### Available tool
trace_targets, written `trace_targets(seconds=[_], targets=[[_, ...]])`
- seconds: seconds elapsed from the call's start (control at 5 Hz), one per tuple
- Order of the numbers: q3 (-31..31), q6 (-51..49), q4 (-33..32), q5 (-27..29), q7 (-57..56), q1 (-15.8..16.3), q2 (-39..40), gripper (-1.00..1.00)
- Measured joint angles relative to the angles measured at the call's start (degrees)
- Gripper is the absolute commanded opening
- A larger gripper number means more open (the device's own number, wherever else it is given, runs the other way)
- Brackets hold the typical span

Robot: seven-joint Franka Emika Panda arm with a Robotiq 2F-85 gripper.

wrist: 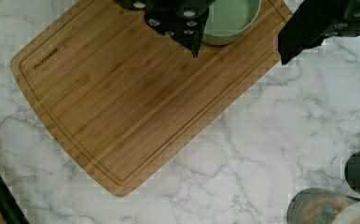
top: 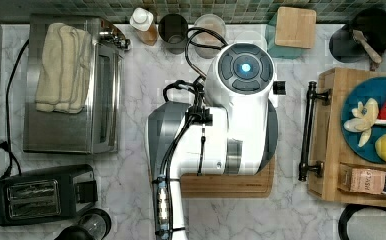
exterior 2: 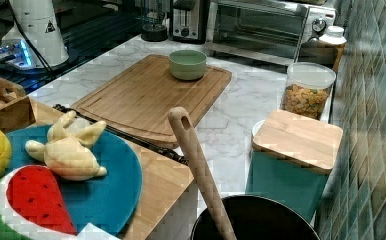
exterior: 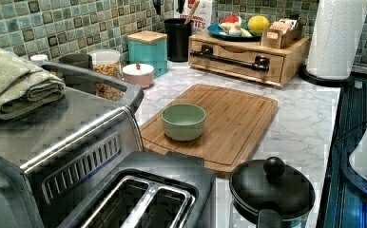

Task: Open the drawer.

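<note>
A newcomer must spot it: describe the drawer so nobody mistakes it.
Find the wooden box unit carrying the blue plate of fruit, by the paper towel roll. The drawer is its wide front panel, marked by a long black bar handle.

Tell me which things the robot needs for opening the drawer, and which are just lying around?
Needed:
- the drawer
- its black bar handle
- the claw, open above the cutting board

Just lying around:
- green bowl
- toaster
- toaster oven
- teal canister
- cereal jar
- paper towel roll
</note>
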Motion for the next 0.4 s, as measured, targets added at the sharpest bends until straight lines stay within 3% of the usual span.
trace_targets(seconds=[0.4], targets=[[0.0, 0.4, -0.5, 0.0, 0.0, 0.0, 0.9, 1.00]])
